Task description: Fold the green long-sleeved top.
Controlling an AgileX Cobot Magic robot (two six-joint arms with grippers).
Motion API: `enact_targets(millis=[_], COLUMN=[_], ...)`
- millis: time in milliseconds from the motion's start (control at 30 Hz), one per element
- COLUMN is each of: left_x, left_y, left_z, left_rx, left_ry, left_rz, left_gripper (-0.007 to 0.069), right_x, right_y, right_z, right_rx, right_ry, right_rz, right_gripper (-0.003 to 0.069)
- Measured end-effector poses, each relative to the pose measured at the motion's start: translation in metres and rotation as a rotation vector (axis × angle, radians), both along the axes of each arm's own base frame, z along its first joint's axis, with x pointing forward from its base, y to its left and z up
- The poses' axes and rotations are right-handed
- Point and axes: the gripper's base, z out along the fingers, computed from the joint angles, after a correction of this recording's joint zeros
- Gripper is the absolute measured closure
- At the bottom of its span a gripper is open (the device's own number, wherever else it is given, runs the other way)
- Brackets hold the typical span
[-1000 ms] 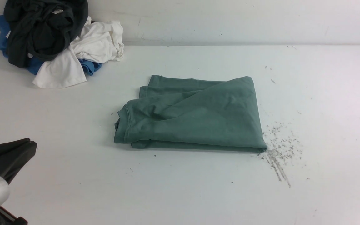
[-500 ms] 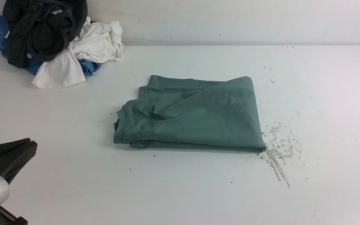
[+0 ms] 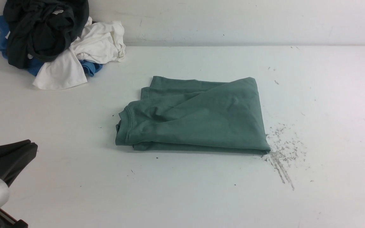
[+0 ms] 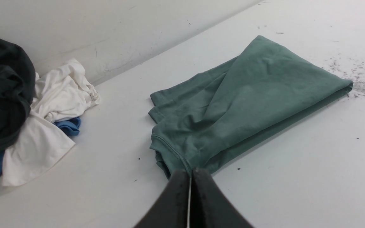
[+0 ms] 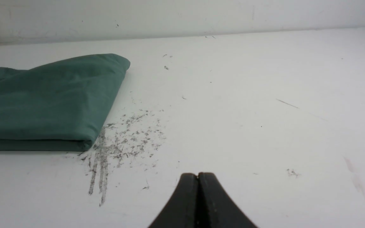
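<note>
The green long-sleeved top [image 3: 195,117] lies folded into a compact rectangle at the middle of the white table, its ribbed neckline facing left. It also shows in the left wrist view [image 4: 242,98] and the right wrist view [image 5: 46,101]. My left gripper [image 3: 32,145] is held high at the front left, well clear of the top, its black fingers pressed together with nothing between them [image 4: 190,172]. The right gripper [image 5: 198,174] is shut and empty too, hovering over bare table to the right of the top; the front view does not show it.
A pile of black, white and blue garments [image 3: 52,41] is bunched in the far left corner against the wall. Dark scuff marks [image 3: 280,155] stain the table by the top's near right corner.
</note>
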Motion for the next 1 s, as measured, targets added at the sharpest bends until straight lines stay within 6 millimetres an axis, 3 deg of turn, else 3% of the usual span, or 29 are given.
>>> enact_targets(millis=[733, 833, 1000], left_x=[-0.005, -0.023, -0.043], left_y=[-0.002, -0.002, 0.008], left_z=[-0.001, -0.013, -0.049], left_rx=[-0.01, -0.064, -0.205], left_ry=[-0.026, -0.085, -0.185], left_rz=[-0.018, -0.028, 0.082], left_gripper=[0.0631, 0.0631, 0.0631], right_x=[0.0, 0.0, 0.0], right_y=[0.0, 0.0, 0.0], right_z=[0.0, 0.0, 0.0], right_rx=[0.001, 0.001, 0.001], right_ry=[0.001, 0.002, 0.002], right_rz=[-0.001, -0.002, -0.002], right_gripper=[0.0671, 0.0671, 0.0671])
